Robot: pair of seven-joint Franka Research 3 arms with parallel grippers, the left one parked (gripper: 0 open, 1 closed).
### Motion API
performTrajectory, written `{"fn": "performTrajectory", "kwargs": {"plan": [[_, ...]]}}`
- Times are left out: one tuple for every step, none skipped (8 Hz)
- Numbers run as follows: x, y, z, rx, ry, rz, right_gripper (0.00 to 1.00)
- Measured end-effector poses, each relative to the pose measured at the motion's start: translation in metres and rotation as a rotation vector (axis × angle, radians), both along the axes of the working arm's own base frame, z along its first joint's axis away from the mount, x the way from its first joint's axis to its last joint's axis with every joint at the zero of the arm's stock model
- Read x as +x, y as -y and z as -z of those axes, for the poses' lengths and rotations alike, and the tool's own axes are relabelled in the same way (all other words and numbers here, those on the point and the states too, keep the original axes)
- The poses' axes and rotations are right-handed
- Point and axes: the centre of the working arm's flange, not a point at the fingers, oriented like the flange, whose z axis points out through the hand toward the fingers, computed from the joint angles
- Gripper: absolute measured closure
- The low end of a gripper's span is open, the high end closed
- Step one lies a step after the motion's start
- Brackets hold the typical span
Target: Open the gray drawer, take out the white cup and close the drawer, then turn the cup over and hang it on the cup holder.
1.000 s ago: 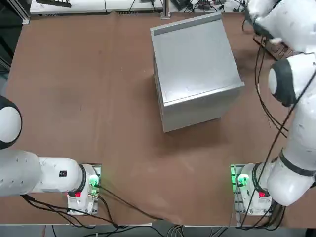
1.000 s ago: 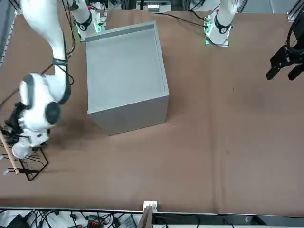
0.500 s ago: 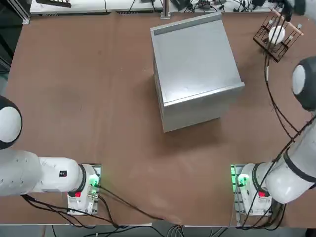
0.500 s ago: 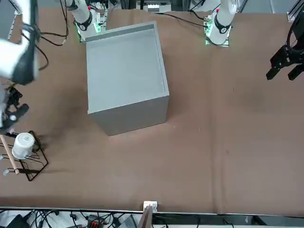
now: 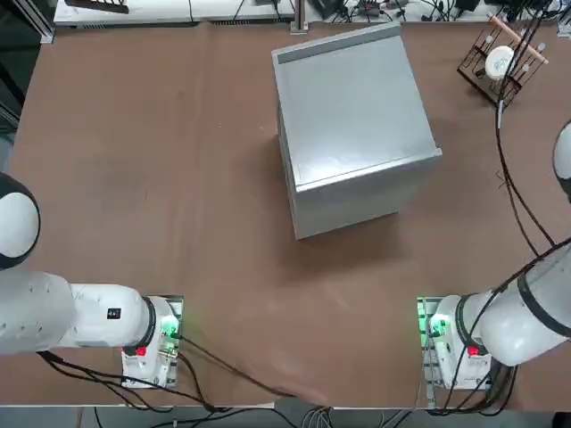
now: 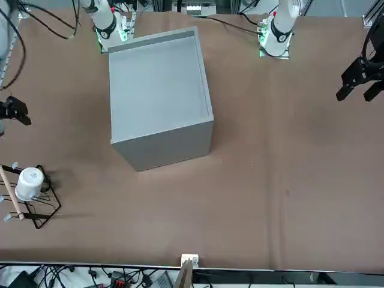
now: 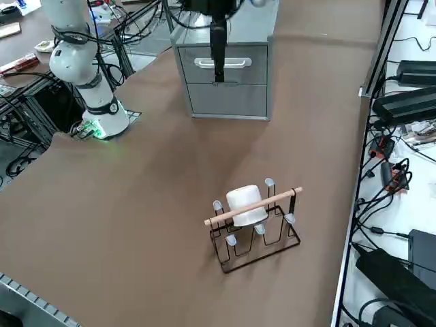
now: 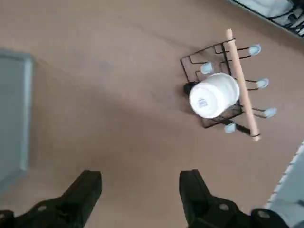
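The white cup [image 5: 498, 61] [image 6: 29, 182] [image 7: 246, 204] [image 8: 213, 95] sits upside down on the cup holder [image 5: 524, 50] [image 6: 42, 213] [image 7: 283, 196] [image 8: 240, 90] at the table's far right corner. Beside it stands the gray cabinet [image 5: 352, 116] [image 6: 159, 96]; its gray drawer [image 7: 225, 65] is shut. My right gripper [image 8: 138, 190] hangs open high above the table, apart from the holder, with nothing between its fingers. It shows at the left edge of the front view [image 6: 14, 111].
The right arm's cable [image 5: 510, 178] swings over the table between the cabinet and the right edge. Both arm bases [image 5: 451, 343] [image 5: 152, 339] stand at the near edge. Black boxes and cables [image 7: 409, 102] lie beyond the table's right edge.
The right arm has lifted off the cup holder and drawn back toward the robot. The cup, hidden under the wrist a second ago, now stays on the rack alone.
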Motion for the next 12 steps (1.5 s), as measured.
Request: {"fn": "performTrajectory", "kwargs": {"plan": [[-0.009, -0.007, -0.016, 0.076, 0.007, 0.101, 0.0], [-0.017, -0.013, -0.031, 0.125, 0.011, 0.175, 0.0], [-0.023, -0.015, -0.042, 0.148, 0.017, 0.214, 0.0], [-0.028, -0.015, -0.049, 0.161, 0.02, 0.226, 0.0], [-0.031, -0.013, -0.052, 0.167, 0.021, 0.228, 0.0], [-0.033, -0.013, -0.053, 0.169, 0.021, 0.232, 0.0], [-0.033, -0.013, -0.053, 0.169, 0.019, 0.235, 0.0], [-0.033, -0.013, -0.053, 0.169, 0.017, 0.237, 0.0], [-0.033, -0.013, -0.053, 0.169, 0.014, 0.242, 0.0], [-0.034, -0.016, -0.053, 0.17, 0.013, 0.252, 0.0], [-0.036, -0.023, -0.054, 0.163, 0.012, 0.261, 0.0], [-0.042, -0.026, -0.052, 0.15, 0.004, 0.257, 0.0]]}}
